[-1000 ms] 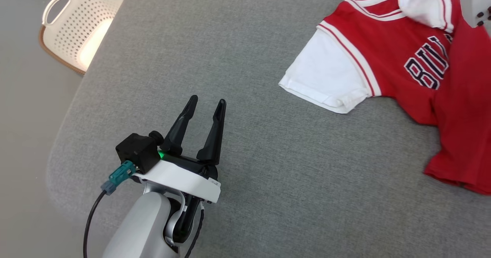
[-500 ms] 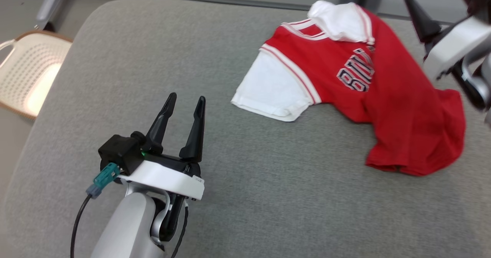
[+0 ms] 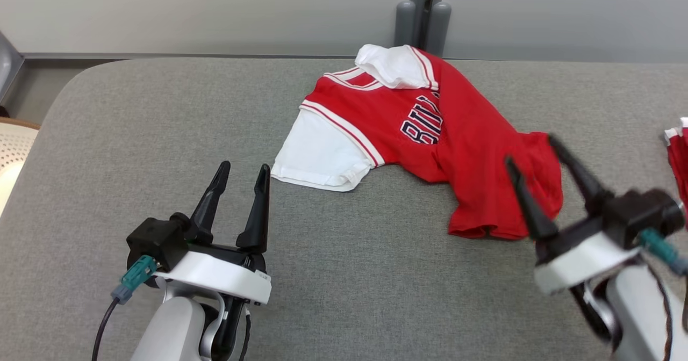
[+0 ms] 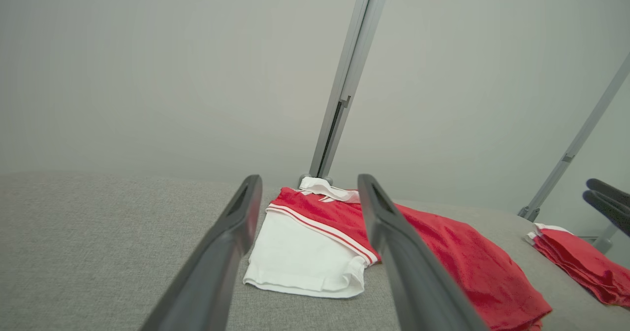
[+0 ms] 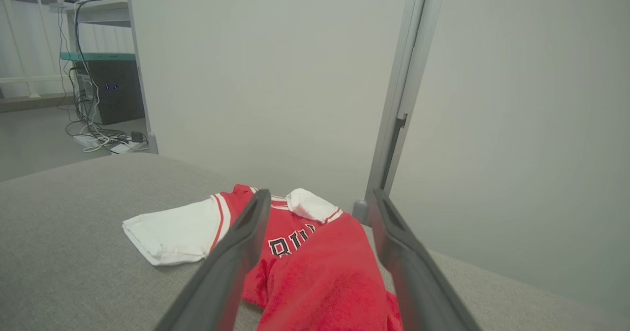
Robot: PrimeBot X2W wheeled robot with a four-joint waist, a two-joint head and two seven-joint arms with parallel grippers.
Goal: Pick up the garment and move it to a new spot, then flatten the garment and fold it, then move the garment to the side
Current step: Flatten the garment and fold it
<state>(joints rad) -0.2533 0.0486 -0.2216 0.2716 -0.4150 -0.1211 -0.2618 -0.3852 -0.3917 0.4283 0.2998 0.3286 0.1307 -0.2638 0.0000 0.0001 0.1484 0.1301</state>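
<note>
A red garment (image 3: 473, 151) with white sleeves and dark lettering lies crumpled on the grey padded table (image 3: 161, 114), one white sleeve (image 3: 317, 157) spread to the left. My left gripper (image 3: 244, 165) hovers open and empty just left of that sleeve. My right gripper (image 3: 530, 149) is open and empty, with its fingertips near the shirt's lower hem. The left wrist view looks past the open left gripper (image 4: 309, 178) at the garment (image 4: 334, 222). In the right wrist view the garment (image 5: 315, 272) lies between and beyond the fingers of the open right gripper (image 5: 320, 192).
A second red garment (image 3: 678, 151) lies folded at the table's right edge, also seen as a red stack (image 4: 576, 257). A perforated basket (image 3: 11, 146) sits off the table's left side. A grey post (image 3: 424, 12) and wall stand behind the table.
The head camera has swung, so the garment now sits mid-picture and the basket is nearly out. My right gripper has come from the upper right to the shirt's hem. Both grippers stay open.
</note>
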